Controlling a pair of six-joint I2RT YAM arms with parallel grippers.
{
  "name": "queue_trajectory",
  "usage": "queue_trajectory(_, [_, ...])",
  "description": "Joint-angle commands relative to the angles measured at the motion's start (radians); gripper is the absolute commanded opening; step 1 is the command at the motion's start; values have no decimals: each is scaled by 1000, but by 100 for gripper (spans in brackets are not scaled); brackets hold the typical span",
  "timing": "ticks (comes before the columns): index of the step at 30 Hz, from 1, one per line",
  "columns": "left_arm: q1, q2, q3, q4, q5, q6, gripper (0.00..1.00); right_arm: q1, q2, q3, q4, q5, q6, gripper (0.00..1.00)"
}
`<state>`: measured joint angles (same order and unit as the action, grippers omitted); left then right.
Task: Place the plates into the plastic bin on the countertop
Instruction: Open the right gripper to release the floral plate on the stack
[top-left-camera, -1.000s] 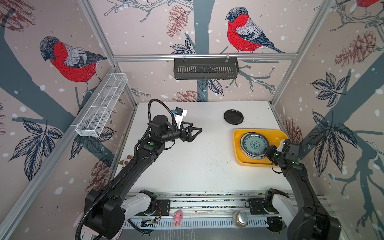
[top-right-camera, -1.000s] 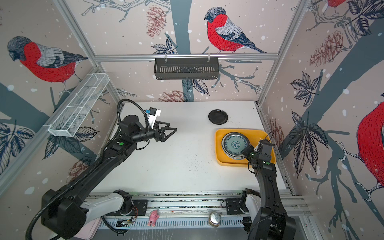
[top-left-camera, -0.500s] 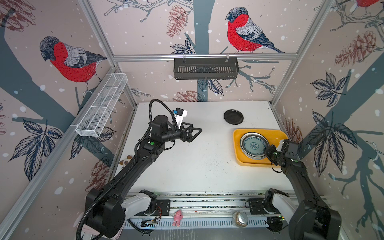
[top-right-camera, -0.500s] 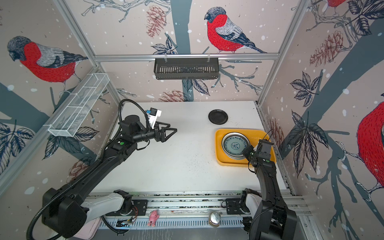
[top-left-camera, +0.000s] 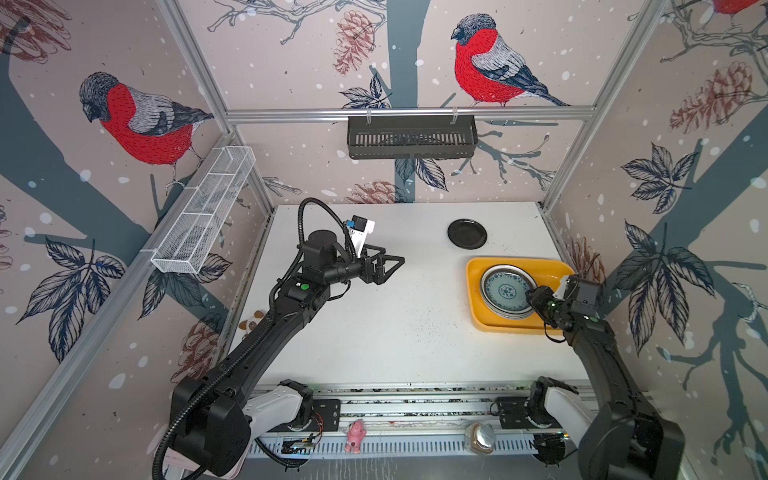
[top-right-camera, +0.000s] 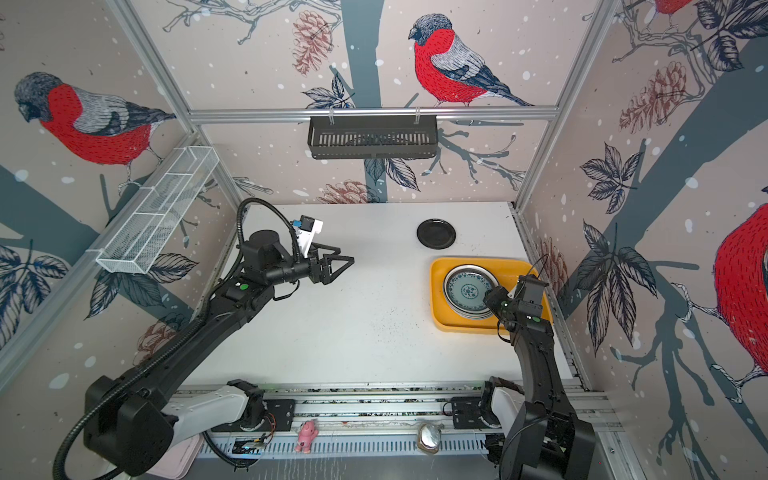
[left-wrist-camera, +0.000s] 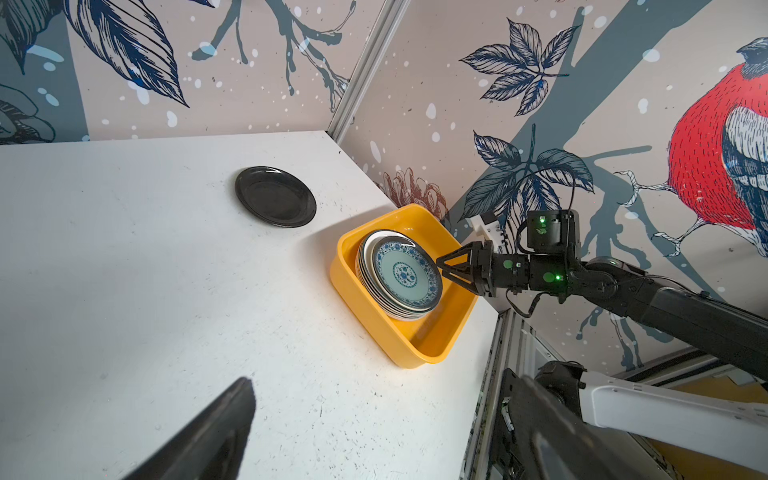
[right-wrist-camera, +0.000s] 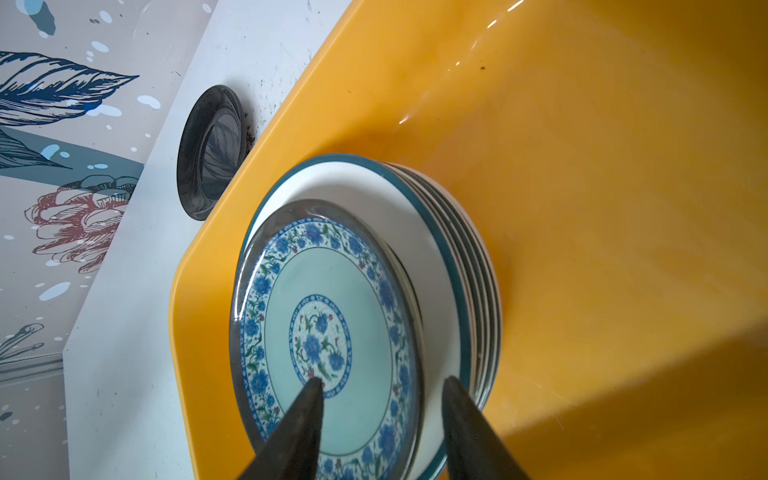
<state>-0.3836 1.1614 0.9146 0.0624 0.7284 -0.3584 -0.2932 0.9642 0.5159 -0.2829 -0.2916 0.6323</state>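
Teal top plate (right-wrist-camera: 328, 324), rim between spread tips of right claw (right-wrist-camera: 384, 382); a snag on withdrawal could shift it.

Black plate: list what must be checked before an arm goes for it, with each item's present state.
1. The black plate lies flat on the countertop, outside the plastic bin, with nothing on it: ok.
2. The left end effector is open and empty: ok.
3. The countertop between the left end effector and the black plate carries nothing: ok.
4. The blue-patterned plate rests on the stack in the plastic bin: ok.
5. The right end effector is clear of the stack: not ok. Its jaws stand apart but straddle the blue-patterned plate's rim.
6. Room in the plastic bin: ok, there is bare floor beside the stack.
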Motion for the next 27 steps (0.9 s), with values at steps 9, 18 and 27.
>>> queue_trajectory(9, [-2, 8, 7, 10, -24, 22, 96, 29, -71, 32, -21, -10, -33, 100])
queue_trajectory(18, [-2, 31, 5, 4, -54, 27, 96, 135, -99, 91, 18, 9, -26, 99])
queue_trajectory(27, [-3, 63, 1, -5, -171, 20, 96, 244, -173, 125, 71, 29, -29, 99])
